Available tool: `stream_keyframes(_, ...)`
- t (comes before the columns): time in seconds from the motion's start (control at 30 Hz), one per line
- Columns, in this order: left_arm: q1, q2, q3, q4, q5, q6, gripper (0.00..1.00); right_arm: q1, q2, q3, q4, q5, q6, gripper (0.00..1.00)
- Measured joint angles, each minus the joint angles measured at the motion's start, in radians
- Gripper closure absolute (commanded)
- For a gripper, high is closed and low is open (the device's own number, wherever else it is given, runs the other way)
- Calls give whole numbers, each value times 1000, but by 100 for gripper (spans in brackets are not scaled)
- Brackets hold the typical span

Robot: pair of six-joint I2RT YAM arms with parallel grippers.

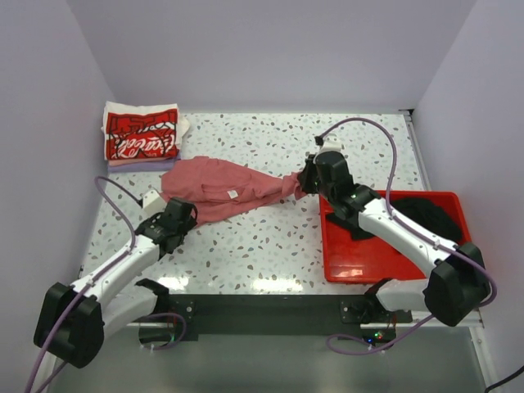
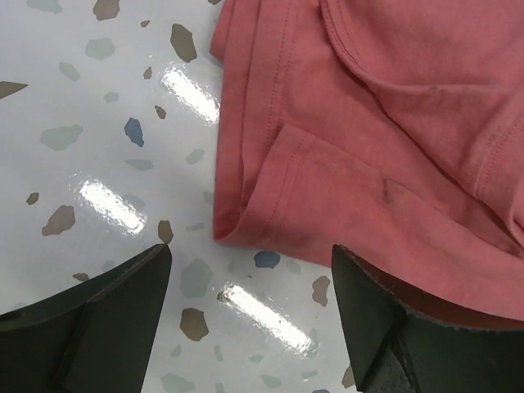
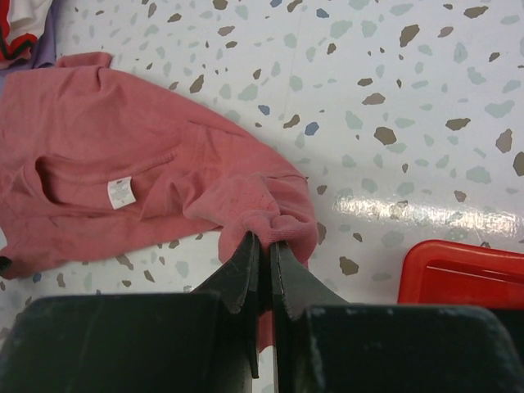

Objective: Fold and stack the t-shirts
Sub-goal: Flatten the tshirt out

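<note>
Right fingers (image 3: 244,270) clamp the dusty-red shirt (image 3: 123,155); only the left wrist view shows left fingers (image 2: 135,286) spread wide.

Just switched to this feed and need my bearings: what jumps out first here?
The dusty-red t-shirt sprawls crumpled mid-table, its right end pinched in the shut right pincer, while the left pincer hangs open at its left edge. At the far left sits a folded stack topped by the Coca-Cola shirt; a black shirt lies in the red bin on the right.
</note>
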Motion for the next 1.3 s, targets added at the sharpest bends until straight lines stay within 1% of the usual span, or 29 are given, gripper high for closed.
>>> stream_keyframes(0.03,18,17,0,16,10,11,21,0,3,0,0,-2,0,100)
stream_keyframes(0.1,39,41,0,50,25,32,23,0,12,0,-2,-3,-1,100)
stream_keyframes(0.13,50,51,0,72,35,45,28,0,18,0,-1,-3,-1,100)
stream_keyframes(0.23,71,95,1,131,59,72,37,0,37,0,-7,-5,-1,100)
stream_keyframes(0.4,87,176,2,161,105,88,41,0,48,0,-27,-10,-2,100)
stream_keyframes(0.43,87,179,2,160,111,88,47,0,48,0,-29,-10,-2,100)
stream_keyframes(0.5,88,175,2,161,116,86,56,0,48,0,-29,-10,-2,100)
stream_keyframes(0.53,88,166,0,162,120,87,76,0,48,0,-29,-10,-2,100)
stream_keyframes(0.57,89,156,-3,165,122,88,87,0,48,0,-29,-11,-2,100)
stream_keyframes(0.6,89,141,-9,167,125,91,100,0,48,0,-29,-11,-2,100)
stream_keyframes(0.87,89,2,-12,176,119,148,100,0,45,1,-33,-18,-6,100)
stream_keyframes(1.0,89,-113,34,133,104,171,100,0,23,18,-72,-20,-25,100)
stream_keyframes(1.1,89,-220,124,91,84,173,100,0,-23,57,-107,-18,-46,100)
stream_keyframes(1.2,89,-329,262,66,54,175,100,0,-73,158,-158,-17,-71,100)
stream_keyframes(1.3,89,-393,421,54,24,192,100,0,-121,277,-186,-20,-93,100)
